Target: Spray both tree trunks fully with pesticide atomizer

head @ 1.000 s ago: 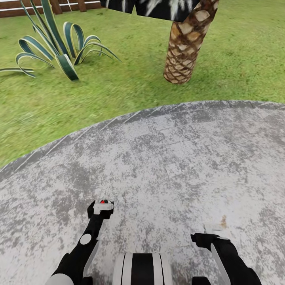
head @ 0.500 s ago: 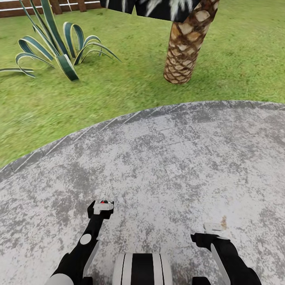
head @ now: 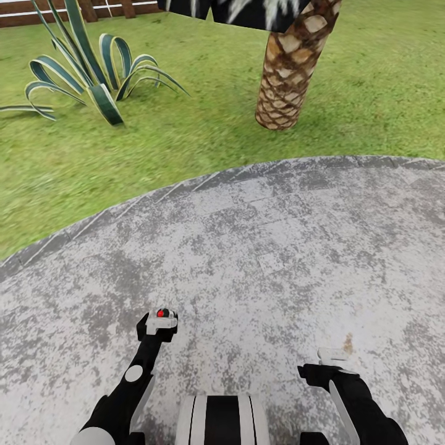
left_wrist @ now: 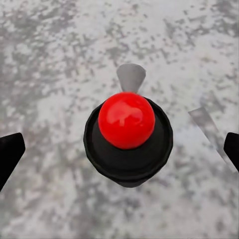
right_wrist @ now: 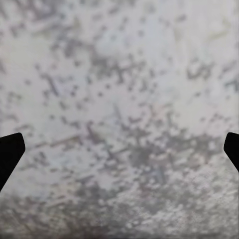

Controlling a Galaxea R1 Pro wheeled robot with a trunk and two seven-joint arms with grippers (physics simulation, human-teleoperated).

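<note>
The robot's trunk [head: 221, 420] stood on a round paved patio [head: 278, 247] of mottled grey stone, with both arms held low over it.

The left hand [head: 161, 322] pointed down at the paving. In the left wrist view its dark fingertips [left_wrist: 10, 154] sat at the two far edges of the picture, spread wide. Between them stood the pesticide atomizer [left_wrist: 128, 134], seen from above as a round black body with a glossy red ball on top. Bare paving showed between the bottle and each fingertip, so the fingers had no visible hold on it. From the head camera only its red top [head: 162, 313] showed, right at the left hand, on the near left part of the patio. Whether the bottle rested on the stone or hung just above it, I could not tell.

The right hand [head: 334, 360] hovered over the near right of the patio. Its fingertips [right_wrist: 9, 152] were likewise spread to the edges of the right wrist view, with nothing but blurred grey stone between them.

Beyond the patio's curved rim lay the garden lawn [head: 185, 142]. On it, far left, grew a spiky striped plant [head: 93, 80]. Far right of centre rose a scaly brown palm trunk [head: 289, 74], leaning slightly and cut off by dark fronds [head: 247, 12]. A brown slatted fence [head: 25, 13] closed the far left corner.
</note>
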